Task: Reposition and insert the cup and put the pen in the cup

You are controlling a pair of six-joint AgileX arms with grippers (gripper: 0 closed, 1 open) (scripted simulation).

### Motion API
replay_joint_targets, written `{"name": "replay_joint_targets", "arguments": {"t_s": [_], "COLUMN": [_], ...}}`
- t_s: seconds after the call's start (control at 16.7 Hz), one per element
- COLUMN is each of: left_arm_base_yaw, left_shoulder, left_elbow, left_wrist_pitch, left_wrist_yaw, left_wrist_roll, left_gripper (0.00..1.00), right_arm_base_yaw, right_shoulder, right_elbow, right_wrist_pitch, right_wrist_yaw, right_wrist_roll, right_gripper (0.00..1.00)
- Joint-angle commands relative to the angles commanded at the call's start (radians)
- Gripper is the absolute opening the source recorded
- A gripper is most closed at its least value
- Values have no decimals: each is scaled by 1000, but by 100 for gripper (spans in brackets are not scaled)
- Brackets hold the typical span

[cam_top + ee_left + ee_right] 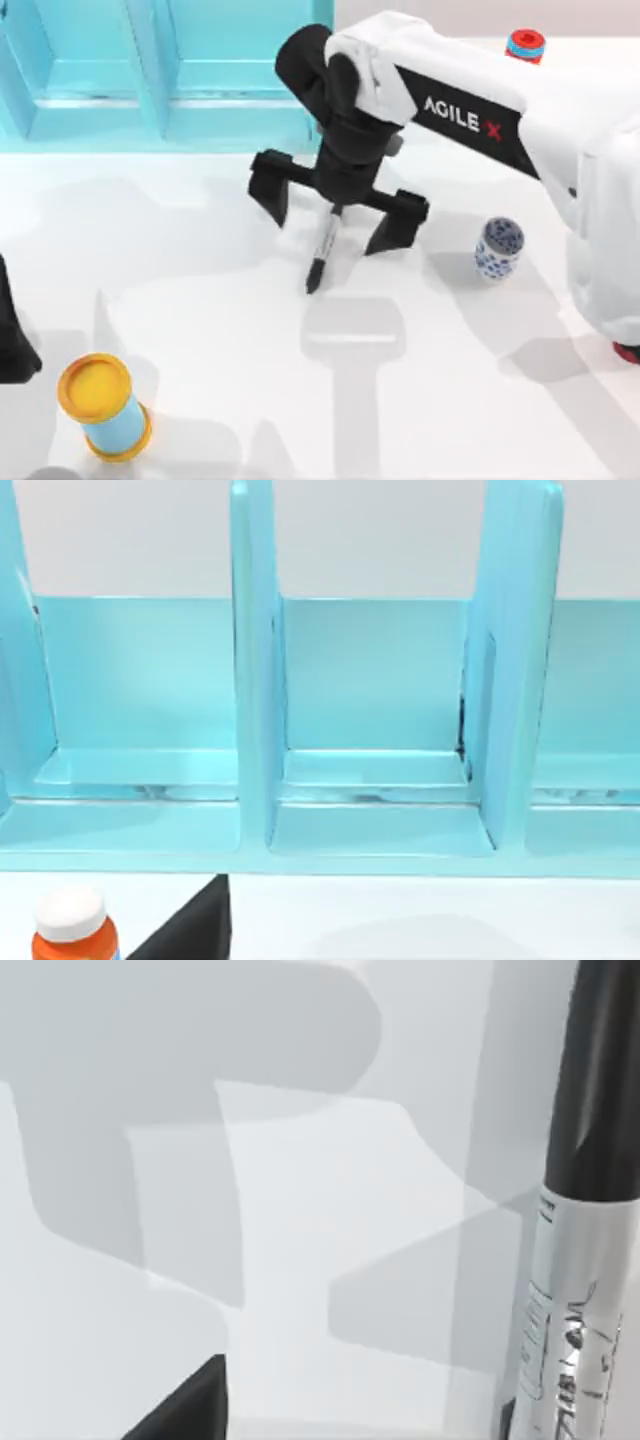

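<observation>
Right claw (340, 215) spread above pen (323, 250), perhaps touching, white table (200, 300)

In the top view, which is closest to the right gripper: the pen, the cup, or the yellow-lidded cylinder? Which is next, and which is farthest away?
Measured from the right gripper in the top view:
1. The pen, right under the open jaws, mid-table.
2. The cup, off to the right.
3. The yellow-lidded cylinder, near the bottom left corner.

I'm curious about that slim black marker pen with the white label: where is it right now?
The slim black marker pen lies near the table's middle in the top view, between the right gripper's spread fingers, left of the small blue-speckled white cup.
</observation>
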Motion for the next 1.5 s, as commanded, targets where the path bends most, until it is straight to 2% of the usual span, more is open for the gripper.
{"name": "replay_joint_targets", "arguments": {"t_s": [0.42,1.2,1.5], "left_arm_base_yaw": [0,0,0], "left_shoulder": [0,0,0], "left_elbow": [0,0,0], "left_wrist_pitch": [0,0,0], "left_wrist_yaw": [0,0,0], "left_wrist_roll": [0,0,0], "left_gripper": [100,100,100], "right_arm_base_yaw": [6,6,6], "right_shoulder": [26,26,26], "right_elbow": [-46,-46,-46], "right_wrist_pitch": [66,66,66], "right_wrist_yaw": [1,1,1], "right_wrist_roll": [6,6,6], "right_gripper": [100,2,0]}}
